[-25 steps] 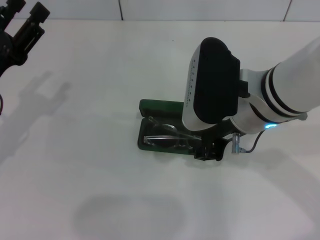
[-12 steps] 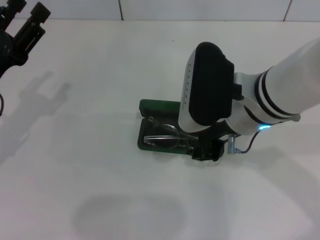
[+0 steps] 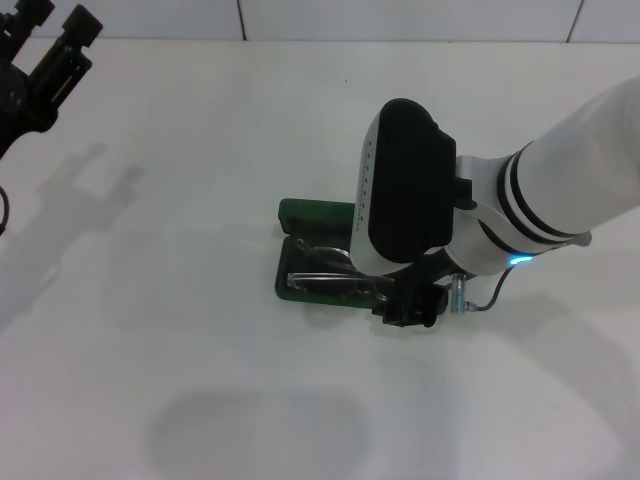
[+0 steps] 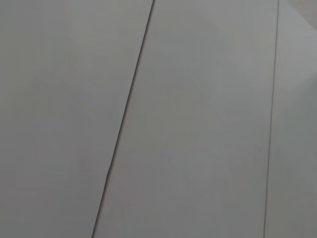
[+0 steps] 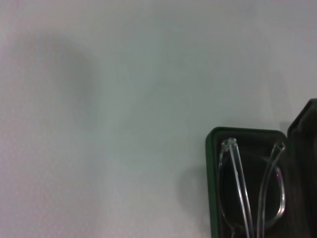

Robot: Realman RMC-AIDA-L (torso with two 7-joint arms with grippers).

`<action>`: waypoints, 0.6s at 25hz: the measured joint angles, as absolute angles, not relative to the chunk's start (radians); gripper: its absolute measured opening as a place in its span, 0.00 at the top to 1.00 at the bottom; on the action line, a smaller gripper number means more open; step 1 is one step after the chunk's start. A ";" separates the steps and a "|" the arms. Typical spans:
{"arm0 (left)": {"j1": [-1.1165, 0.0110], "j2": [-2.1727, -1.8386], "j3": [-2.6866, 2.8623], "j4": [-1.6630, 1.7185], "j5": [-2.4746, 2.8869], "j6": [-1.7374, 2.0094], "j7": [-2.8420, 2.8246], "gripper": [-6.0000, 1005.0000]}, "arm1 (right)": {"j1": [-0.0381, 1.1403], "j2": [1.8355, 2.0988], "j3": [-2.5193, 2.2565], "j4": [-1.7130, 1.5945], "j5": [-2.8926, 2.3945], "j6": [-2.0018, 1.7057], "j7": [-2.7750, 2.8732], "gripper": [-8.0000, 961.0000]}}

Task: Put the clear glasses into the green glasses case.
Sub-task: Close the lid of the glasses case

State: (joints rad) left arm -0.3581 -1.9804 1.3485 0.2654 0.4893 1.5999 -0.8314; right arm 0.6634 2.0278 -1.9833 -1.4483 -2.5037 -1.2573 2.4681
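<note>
The green glasses case point(image 3: 284, 284) lies open in the middle of the white table, its lid point(image 3: 312, 212) standing up on the far side. Inside it lie the clear glasses point(image 3: 325, 276) with their thin arms folded. The right wrist view shows one end of the case point(image 5: 211, 188) and the glasses point(image 5: 250, 198) resting in the dark lining. My right gripper point(image 3: 408, 306) hangs low over the right end of the case, and the wrist housing hides that end. My left gripper point(image 3: 45, 50) is parked high at the far left, fingers apart and holding nothing.
The white table point(image 3: 200, 380) stretches around the case on every side, with a tiled wall along its far edge. The left wrist view shows only pale wall panels point(image 4: 198, 124). The right arm's shadow falls on the table in front of the case.
My right wrist has shifted a little to the left and down over the case's right end. The glasses and case have not moved, and the left arm is still.
</note>
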 joint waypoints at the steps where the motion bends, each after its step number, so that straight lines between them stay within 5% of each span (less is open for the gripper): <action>1: -0.358 -1.980 1.348 0.265 0.489 1.600 -0.831 0.30 | 0.664 2.028 -1.983 -1.449 -2.504 -1.257 2.468 0.55; 15: -0.365 -1.980 1.348 0.265 0.489 1.597 -0.828 0.30 | 0.687 2.028 -1.993 -1.424 -2.497 -1.239 2.452 0.55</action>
